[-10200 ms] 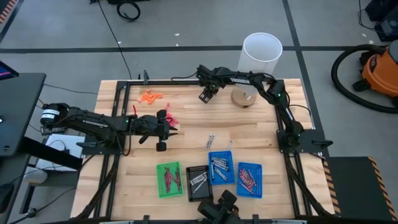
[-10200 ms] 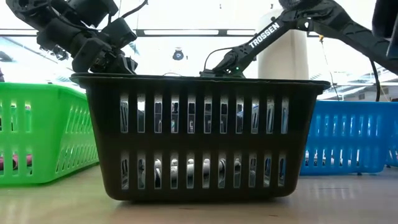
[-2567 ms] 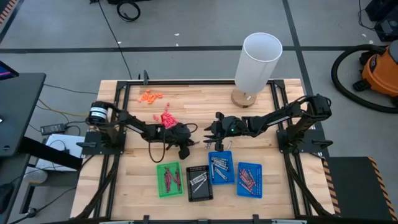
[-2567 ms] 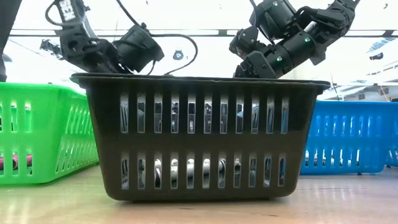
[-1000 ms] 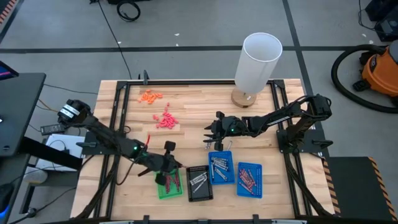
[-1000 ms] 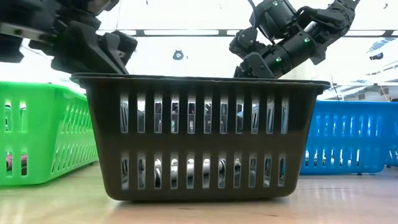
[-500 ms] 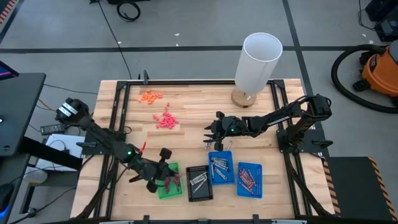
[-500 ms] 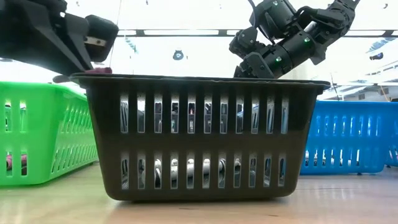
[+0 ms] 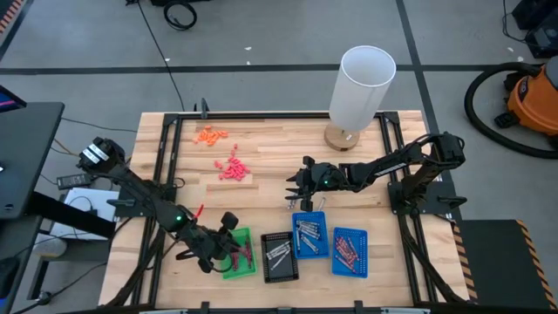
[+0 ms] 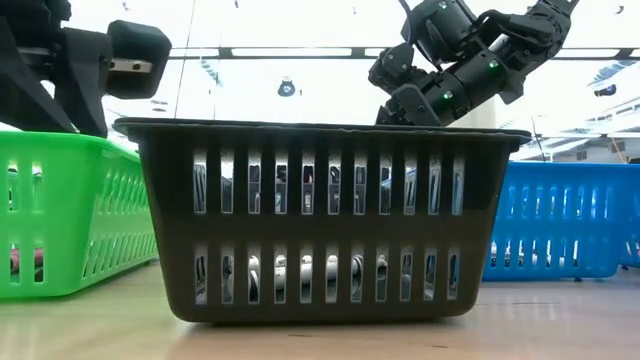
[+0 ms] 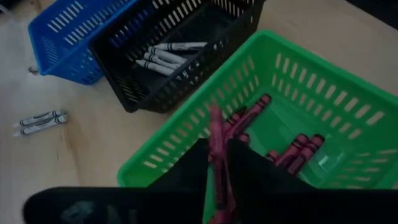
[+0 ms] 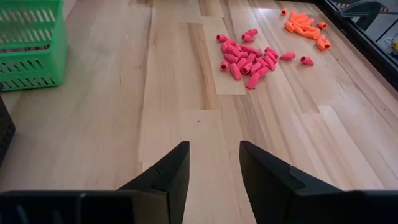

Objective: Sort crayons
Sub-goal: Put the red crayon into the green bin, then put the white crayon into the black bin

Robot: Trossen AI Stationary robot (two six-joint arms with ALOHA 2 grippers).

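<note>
A pale wooden table of butcher-block planks stands on a grey floor, with a tall white cylinder at its far edge. Since a second ago the left gripper has stayed over the left side of the slotted green plastic basket, and it now points down into it. A thin maroon crayon stands between its dark fingers; the jaws have begun to part, and whether they still pinch it cannot be told. More maroon crayons lie in the green basket. Grey crayons rest in the black ribbed basket beside it, and two blue baskets follow to the right. Two grey crayons lie loose on the wood. The right gripper has not moved: it hangs open and empty above the table's middle, facing heaps of small pink bits and orange bits.
</note>
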